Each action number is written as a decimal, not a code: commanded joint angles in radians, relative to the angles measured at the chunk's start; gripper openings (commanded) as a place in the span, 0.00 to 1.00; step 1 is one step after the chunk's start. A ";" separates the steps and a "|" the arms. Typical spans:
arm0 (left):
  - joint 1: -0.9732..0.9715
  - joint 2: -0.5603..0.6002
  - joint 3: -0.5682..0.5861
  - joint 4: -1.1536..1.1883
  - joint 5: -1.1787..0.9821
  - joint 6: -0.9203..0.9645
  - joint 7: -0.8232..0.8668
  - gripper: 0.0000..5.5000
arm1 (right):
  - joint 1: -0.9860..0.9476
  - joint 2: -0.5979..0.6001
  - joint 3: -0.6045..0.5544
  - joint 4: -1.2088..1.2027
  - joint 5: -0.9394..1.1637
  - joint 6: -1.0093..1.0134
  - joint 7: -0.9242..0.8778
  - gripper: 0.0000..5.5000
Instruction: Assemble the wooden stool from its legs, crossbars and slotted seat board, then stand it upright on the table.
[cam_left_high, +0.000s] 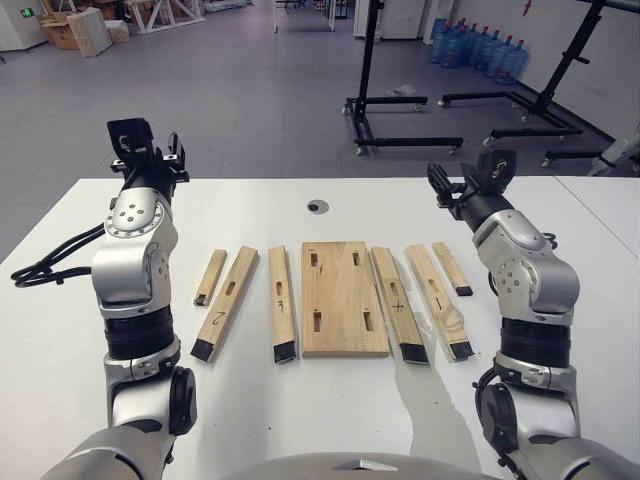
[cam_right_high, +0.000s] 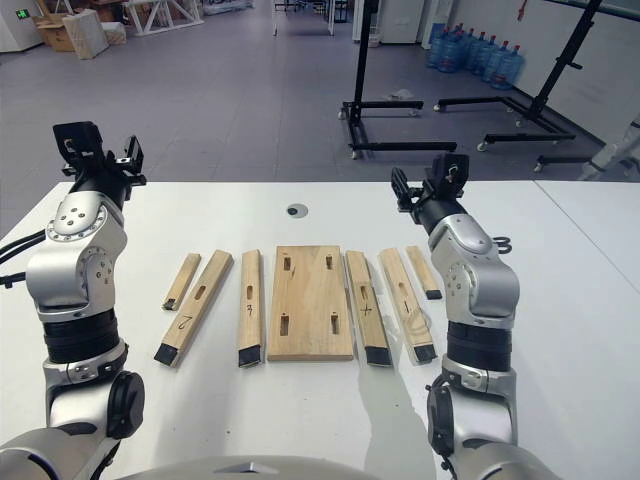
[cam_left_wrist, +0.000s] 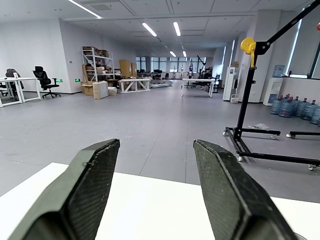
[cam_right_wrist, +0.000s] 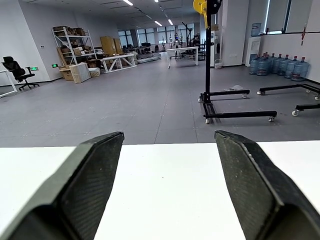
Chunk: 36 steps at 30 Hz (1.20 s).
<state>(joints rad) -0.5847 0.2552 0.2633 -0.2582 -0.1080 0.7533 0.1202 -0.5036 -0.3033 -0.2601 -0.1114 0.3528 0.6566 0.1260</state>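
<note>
Slotted seat board (cam_left_high: 344, 298) lies flat at centre frame in the left eye view, on the white worktop (cam_left_high: 250, 400), four slots facing up. To its left lie three wooden pieces: short left bar (cam_left_high: 210, 277), slotted left bar (cam_left_high: 226, 302) just beside it, and left leg (cam_left_high: 282, 303) near the board. To its right lie right leg (cam_left_high: 399, 305), marked right bar (cam_left_high: 438, 301) and short right bar (cam_left_high: 451, 268). All pieces lie loose and unjoined. Left claw (cam_left_wrist: 156, 147) is raised at upper left, fingers part open. Right claw (cam_right_wrist: 170, 137) is raised at upper right, fingers likewise part open. Both are well apart from the wood.
</note>
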 joint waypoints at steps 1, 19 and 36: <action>-0.007 0.001 -0.014 0.002 0.009 0.024 -0.003 0.50 | -0.011 -0.001 0.007 0.006 -0.011 -0.011 -0.003 0.61; 0.121 -0.007 -0.004 -0.078 -0.049 -0.058 -0.106 0.50 | 0.019 0.032 0.059 -0.029 -0.078 -0.070 -0.058 0.61; 0.202 -0.017 0.002 -0.116 -0.084 -0.051 -0.113 0.50 | 0.305 -0.314 -0.014 0.165 -0.071 -0.002 0.349 0.61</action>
<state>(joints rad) -0.3826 0.2425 0.2810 -0.3588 -0.1972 0.6909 0.0035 -0.2036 -0.6446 -0.2999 0.0298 0.2760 0.6741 0.4584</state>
